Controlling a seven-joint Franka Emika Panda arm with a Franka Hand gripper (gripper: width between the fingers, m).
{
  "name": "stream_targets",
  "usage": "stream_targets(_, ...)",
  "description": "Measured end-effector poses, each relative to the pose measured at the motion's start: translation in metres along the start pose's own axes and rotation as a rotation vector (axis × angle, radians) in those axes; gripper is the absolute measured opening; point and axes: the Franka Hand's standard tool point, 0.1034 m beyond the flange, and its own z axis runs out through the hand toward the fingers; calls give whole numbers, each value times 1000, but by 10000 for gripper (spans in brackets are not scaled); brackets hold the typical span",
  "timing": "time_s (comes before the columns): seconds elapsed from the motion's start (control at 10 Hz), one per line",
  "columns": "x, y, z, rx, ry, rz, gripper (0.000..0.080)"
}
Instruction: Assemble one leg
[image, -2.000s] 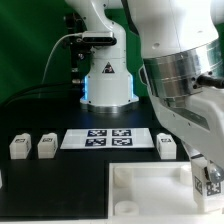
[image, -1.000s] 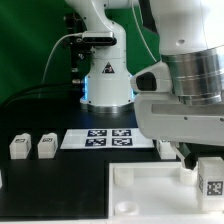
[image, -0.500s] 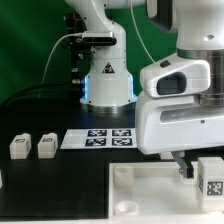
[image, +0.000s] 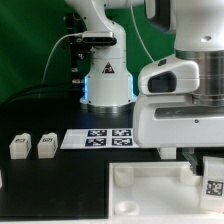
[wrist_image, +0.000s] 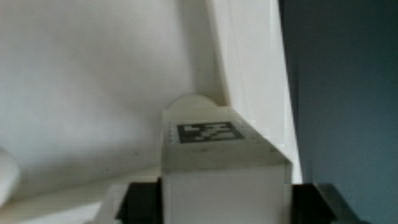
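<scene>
My gripper (image: 206, 165) is shut on a leg (image: 213, 180), a small white block with a square tag, and holds it above the right side of the large white plate (image: 140, 190). In the wrist view the leg (wrist_image: 217, 160) stands between my two dark fingers (wrist_image: 146, 203), its tagged tip close to the plate's raised edge (wrist_image: 249, 70). Two more legs (image: 18, 147) (image: 47, 146) stand on the black table at the exterior view's left. My arm's white body hides the table behind the plate's right part.
The marker board (image: 97, 138) lies flat on the table in the middle. My own white base (image: 107, 80) stands behind it. The plate has a raised rim and a round socket (image: 122, 173) near its left corner.
My arm stayed over the plate's right side with the leg in the gripper and turned it. The two legs at the left have not moved.
</scene>
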Motion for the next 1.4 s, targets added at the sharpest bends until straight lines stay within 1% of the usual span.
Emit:
stream_targets(0.1,0,0,0,1,0,79,303)
stream_targets(0.2,0,0,0,6,-3,229,302)
stream_targets(0.4,2,-1,-2,34,-14,724,301)
stream_targets(0.5,4,1,-2,66,-44,909,301)
stream_targets(0.6,5,3,-2,91,-68,1050,301)
stream_targets(0.7,5,4,-1,102,-73,1166,301)
stream_targets(0.8,2,3,0,97,-77,1208,301)
stream_targets(0.9,2,3,1,96,-76,1190,373)
stream_targets(1.0,2,3,1,97,-75,1151,373)
stream_targets(1.1,1,3,2,95,-74,1143,550)
stream_targets(1.2,-1,2,5,84,-60,986,550)
stream_targets(1.3,-2,2,7,77,-47,759,632)
stream_targets(1.4,-3,1,6,65,-45,610,644)
